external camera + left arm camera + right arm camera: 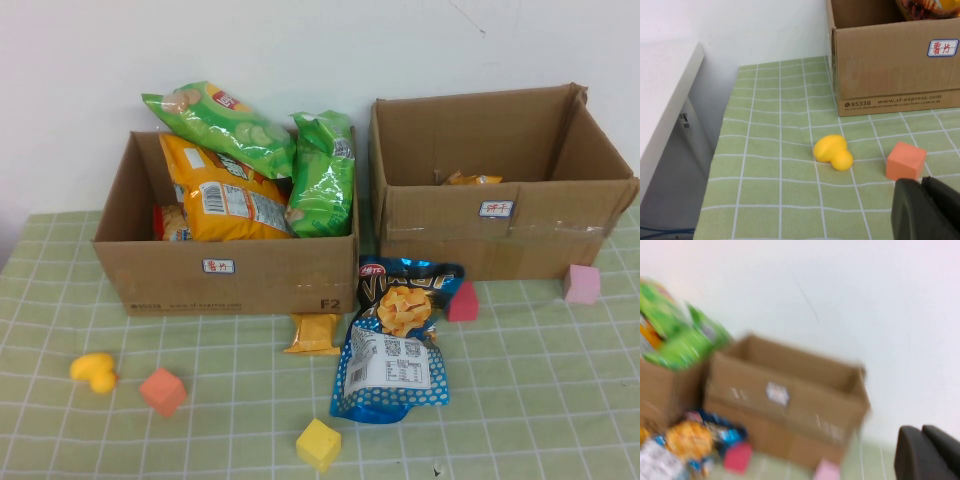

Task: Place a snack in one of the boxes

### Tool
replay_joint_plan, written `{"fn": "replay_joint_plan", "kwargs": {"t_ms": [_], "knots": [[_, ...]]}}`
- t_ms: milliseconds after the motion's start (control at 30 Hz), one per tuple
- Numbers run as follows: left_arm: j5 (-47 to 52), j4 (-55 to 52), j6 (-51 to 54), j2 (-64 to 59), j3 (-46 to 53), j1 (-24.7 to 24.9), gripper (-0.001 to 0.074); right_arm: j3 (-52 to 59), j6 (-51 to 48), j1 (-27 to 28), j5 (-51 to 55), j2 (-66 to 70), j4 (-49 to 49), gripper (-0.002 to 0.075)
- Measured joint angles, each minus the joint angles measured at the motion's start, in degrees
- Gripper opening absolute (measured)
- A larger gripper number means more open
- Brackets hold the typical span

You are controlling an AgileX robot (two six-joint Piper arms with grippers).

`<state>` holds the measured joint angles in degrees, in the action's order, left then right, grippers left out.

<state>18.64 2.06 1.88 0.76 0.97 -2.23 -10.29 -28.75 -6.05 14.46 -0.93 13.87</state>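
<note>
A blue chip bag (395, 340) lies flat on the green checked cloth in front of the two cardboard boxes. A small orange packet (314, 333) lies beside it. The left box (225, 275) holds two green bags (215, 125) and an orange bag (225, 195). The right box (500, 230) has a small yellow packet (470, 179) inside. Neither arm shows in the high view. My left gripper (922, 182) hovers shut and empty near the orange cube (906, 160). My right gripper (922, 429) is shut and empty, off to the side of the right box (785, 405).
Loose toys lie on the cloth: a yellow rounded toy (93, 371), an orange cube (162, 391), a yellow cube (318, 443), a red block (462, 302) and a pink cube (581, 283). The table's left edge drops off beyond the yellow toy (833, 152).
</note>
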Motion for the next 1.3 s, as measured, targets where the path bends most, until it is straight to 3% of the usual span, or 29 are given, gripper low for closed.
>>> {"fn": "replay_joint_plan", "kwargs": {"t_ms": [167, 433, 700, 967, 1300], "knots": [[0.0, 0.0, 0.0, 0.0, 0.0, 0.0, -0.0003, 5.6, 21.7, 4.9, 1.2, 0.0, -16.2, -0.0002], [0.0, 0.0, 0.0, 0.0, 0.0, 0.0, -0.0003, 11.9, 28.8, 7.6, 2.2, 0.0, -18.9, -0.0002], [0.0, 0.0, -0.2, 0.0, 0.0, 0.0, -0.0003, 11.7, 28.1, 7.6, 4.6, 0.0, -18.2, -0.0002], [0.0, 0.0, -0.2, 0.0, 0.0, 0.0, -0.0003, 11.5, 24.2, 2.3, 5.2, 0.0, -15.6, -0.0002], [0.0, 0.0, -0.2, 0.0, 0.0, 0.0, -0.0003, 11.5, 24.3, 2.3, 5.2, 0.0, -15.4, -0.0002]]}}
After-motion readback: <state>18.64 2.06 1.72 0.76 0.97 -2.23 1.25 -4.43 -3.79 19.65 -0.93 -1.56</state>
